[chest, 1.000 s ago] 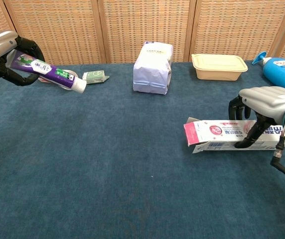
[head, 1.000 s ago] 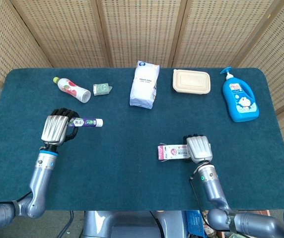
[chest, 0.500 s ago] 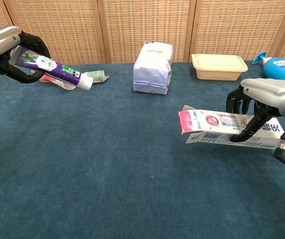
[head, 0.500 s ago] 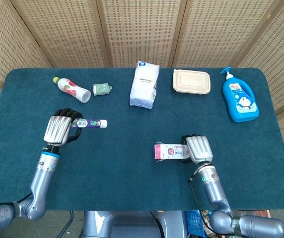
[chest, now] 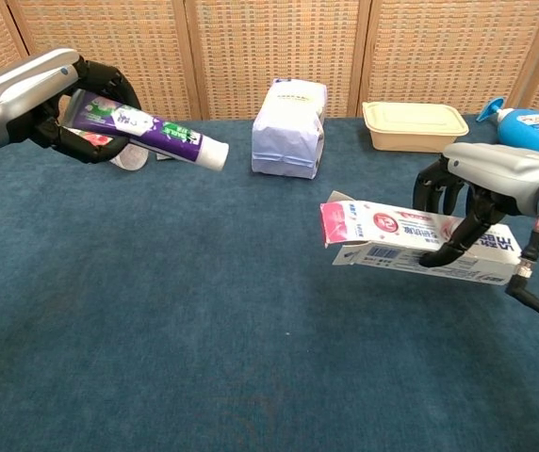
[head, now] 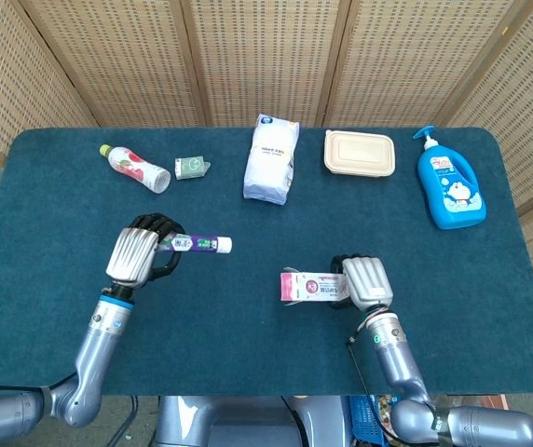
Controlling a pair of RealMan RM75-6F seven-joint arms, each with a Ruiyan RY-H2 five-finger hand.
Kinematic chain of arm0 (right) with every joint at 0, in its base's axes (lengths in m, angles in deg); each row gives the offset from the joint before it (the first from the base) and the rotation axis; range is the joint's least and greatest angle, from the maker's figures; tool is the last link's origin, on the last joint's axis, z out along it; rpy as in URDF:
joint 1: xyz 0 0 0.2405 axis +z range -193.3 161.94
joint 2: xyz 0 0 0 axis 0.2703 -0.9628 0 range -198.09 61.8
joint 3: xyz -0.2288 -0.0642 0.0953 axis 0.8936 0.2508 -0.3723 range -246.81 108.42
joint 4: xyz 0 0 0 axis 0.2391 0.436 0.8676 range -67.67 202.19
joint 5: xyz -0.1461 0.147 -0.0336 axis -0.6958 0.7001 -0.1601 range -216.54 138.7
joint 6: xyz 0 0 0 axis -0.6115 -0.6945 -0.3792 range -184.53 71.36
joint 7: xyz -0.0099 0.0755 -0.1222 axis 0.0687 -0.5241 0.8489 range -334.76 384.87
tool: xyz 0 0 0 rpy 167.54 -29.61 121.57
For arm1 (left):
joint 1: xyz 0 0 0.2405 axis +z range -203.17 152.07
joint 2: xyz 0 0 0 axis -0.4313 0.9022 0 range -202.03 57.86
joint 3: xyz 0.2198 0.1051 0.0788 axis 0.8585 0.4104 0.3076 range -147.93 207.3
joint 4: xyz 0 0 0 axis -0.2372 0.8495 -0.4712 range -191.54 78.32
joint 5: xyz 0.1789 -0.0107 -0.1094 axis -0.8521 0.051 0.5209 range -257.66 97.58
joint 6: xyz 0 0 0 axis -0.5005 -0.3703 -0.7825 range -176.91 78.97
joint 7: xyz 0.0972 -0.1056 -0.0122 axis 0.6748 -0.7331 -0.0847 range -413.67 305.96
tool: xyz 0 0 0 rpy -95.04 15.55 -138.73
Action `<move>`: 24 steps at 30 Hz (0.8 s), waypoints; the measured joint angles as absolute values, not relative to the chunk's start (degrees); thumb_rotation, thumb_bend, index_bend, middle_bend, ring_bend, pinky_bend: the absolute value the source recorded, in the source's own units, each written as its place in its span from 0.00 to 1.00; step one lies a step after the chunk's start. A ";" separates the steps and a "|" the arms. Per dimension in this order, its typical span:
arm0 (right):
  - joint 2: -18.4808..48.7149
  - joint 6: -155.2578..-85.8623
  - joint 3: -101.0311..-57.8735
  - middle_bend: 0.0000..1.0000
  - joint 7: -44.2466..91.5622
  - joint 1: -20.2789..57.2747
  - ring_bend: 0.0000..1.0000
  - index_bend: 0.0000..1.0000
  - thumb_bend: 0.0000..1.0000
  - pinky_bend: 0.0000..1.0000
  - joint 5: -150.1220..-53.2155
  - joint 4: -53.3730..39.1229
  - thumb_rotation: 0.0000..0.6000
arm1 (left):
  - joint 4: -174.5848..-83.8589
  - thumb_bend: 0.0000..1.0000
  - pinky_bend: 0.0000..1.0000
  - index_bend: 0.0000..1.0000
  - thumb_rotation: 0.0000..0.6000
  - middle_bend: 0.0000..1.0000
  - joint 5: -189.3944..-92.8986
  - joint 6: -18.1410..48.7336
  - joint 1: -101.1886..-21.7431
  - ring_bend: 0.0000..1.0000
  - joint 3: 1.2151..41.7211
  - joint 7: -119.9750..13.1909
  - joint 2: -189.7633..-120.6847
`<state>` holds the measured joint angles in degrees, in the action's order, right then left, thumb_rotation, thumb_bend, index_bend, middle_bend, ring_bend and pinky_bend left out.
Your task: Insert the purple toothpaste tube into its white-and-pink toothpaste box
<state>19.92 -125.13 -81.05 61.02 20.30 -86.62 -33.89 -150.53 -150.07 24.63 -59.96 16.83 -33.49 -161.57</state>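
Tube [chest: 147, 129] in left hand [chest: 57, 94], box [chest: 411, 243] right [chest: 481, 184]

On your dark blue cloth-covered table [head: 248, 307] you have one purple toothpaste tube [head: 195, 244], one white-and-pink toothpaste box [head: 309, 287], one white paper bag [head: 270, 159], one beige lidded food container [head: 360, 153], one blue pump bottle [head: 449, 182], one small white drink bottle with a yellow cap [head: 136, 168] and one small green-and-white carton [head: 192, 168].
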 measured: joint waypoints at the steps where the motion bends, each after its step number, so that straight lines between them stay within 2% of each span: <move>1: 19.99 -125.24 -81.20 0.48 61.12 20.42 0.40 0.59 0.13 0.45 -86.39 -34.19 1.00 | -150.61 0.55 0.25 0.83 1.00 0.41 -150.32 24.66 -60.03 0.26 16.92 -33.48 -161.89; 11: 20.01 -127.20 -81.86 0.49 63.20 21.44 0.41 0.61 0.14 0.46 -86.93 -36.54 1.00 | -150.34 0.55 0.25 0.83 1.00 0.41 -151.81 25.05 -60.43 0.26 17.51 -33.74 -165.08; 24: 20.04 -131.15 -82.75 0.49 67.45 22.86 0.41 0.61 0.13 0.47 -87.86 -41.10 1.00 | -151.53 0.55 0.25 0.83 1.00 0.41 -152.62 25.51 -60.16 0.26 16.90 -34.30 -164.92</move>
